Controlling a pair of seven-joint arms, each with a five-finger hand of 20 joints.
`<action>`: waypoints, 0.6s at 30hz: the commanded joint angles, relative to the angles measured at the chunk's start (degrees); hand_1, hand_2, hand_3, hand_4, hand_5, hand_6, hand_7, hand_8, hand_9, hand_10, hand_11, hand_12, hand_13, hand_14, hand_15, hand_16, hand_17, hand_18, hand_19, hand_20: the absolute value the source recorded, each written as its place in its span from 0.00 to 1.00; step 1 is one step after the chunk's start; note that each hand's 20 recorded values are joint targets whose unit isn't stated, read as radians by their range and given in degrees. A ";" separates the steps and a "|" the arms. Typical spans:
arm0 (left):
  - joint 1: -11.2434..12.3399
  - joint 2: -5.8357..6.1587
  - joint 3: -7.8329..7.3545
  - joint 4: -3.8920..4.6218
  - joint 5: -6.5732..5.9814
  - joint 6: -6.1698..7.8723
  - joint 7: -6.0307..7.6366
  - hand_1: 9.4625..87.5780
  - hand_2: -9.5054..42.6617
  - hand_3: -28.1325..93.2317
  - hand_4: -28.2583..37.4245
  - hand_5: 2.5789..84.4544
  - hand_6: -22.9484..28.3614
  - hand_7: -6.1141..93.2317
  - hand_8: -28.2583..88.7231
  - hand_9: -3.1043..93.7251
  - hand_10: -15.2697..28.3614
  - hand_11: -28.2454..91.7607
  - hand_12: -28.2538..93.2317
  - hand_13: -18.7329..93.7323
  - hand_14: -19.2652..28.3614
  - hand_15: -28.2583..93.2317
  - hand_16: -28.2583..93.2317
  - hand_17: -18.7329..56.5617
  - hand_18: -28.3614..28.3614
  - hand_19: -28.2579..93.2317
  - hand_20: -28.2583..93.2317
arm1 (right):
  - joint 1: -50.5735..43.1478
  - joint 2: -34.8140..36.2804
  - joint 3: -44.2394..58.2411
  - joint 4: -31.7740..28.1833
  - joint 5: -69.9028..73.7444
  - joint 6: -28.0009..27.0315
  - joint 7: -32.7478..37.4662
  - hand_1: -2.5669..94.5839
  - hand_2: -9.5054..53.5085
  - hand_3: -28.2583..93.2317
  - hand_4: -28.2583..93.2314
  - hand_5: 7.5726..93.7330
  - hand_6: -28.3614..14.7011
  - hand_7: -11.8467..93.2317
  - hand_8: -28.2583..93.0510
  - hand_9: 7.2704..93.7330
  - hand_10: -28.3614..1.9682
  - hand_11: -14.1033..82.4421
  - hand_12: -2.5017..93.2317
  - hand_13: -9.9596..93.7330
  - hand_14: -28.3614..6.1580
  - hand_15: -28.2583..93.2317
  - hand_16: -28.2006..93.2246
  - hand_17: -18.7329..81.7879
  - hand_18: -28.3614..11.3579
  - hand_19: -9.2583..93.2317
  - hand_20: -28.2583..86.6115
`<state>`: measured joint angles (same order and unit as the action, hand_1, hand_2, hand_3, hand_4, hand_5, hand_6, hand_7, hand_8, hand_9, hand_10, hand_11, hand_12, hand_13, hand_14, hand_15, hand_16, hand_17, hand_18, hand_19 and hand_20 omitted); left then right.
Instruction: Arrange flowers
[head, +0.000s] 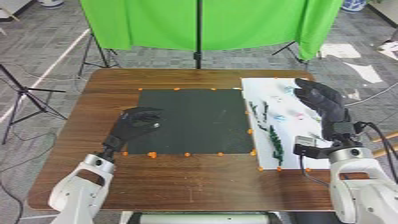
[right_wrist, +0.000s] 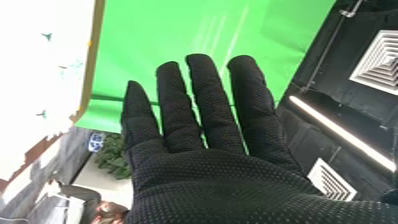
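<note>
In the head view my right hand (head: 325, 100) is over the right part of the white sheet (head: 272, 87), its fingers extended. Left of it on the sheet lie green stems (head: 276, 142) and small pale blue and pink flowers (head: 281, 118), partly hidden by the hand and wrist. My left hand (head: 135, 124) hovers over the left edge of the dark mat (head: 197, 120), fingers bent with nothing visible in them. The right wrist view has my right hand (right_wrist: 209, 170) with straight, slightly spread fingers and nothing held.
Orange tape pieces (head: 152, 155) line the edges of mat and sheet. The brown wooden table (head: 187, 185) extends around them. Behind it a green backdrop (head: 151, 25) hangs on a stand, with black tripods (head: 27, 90) at the left.
</note>
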<state>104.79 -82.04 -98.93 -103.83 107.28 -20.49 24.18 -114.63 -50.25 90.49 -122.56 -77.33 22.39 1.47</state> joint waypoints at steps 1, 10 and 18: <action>0.91 -0.95 0.17 0.89 -2.51 0.26 -1.71 0.37 0.13 0.70 0.23 0.60 0.55 0.23 0.19 0.58 0.67 0.45 0.35 0.55 0.81 0.47 0.22 0.38 0.78 0.42 0.42 | -0.34 0.02 -0.71 -0.76 -1.03 3.10 0.40 0.09 0.00 0.81 0.00 0.41 0.58 0.27 0.14 0.48 0.43 0.21 0.22 0.45 0.45 0.32 0.42 0.37 0.32 0.20 0.51; 0.73 -0.90 0.18 0.69 -2.68 0.11 -1.73 0.37 0.14 0.71 0.23 0.61 0.55 0.23 0.19 0.58 0.67 0.45 0.35 0.55 0.81 0.47 0.22 0.37 0.78 0.41 0.42 | 0.41 1.19 -1.99 -3.39 -8.78 8.27 9.60 0.15 0.00 0.79 0.01 0.47 0.54 0.26 0.15 0.57 0.43 0.25 0.22 0.62 0.41 0.37 0.39 0.46 0.28 0.42 0.62; 0.45 0.94 0.27 0.20 -3.67 1.31 -2.26 0.37 0.14 0.71 0.23 0.61 0.55 0.23 0.19 0.58 0.67 0.45 0.35 0.55 0.81 0.47 0.22 0.37 0.78 0.42 0.42 | 0.50 2.97 -1.96 -9.64 -25.50 -1.40 31.09 0.30 0.00 0.69 0.01 0.61 0.53 0.28 0.17 0.72 0.37 0.33 0.26 0.82 0.47 0.48 0.46 0.54 0.19 0.70 0.70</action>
<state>104.85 -82.30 -98.92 -103.60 104.84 -20.49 22.88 -114.13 -48.85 87.79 -127.52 -94.58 29.93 21.08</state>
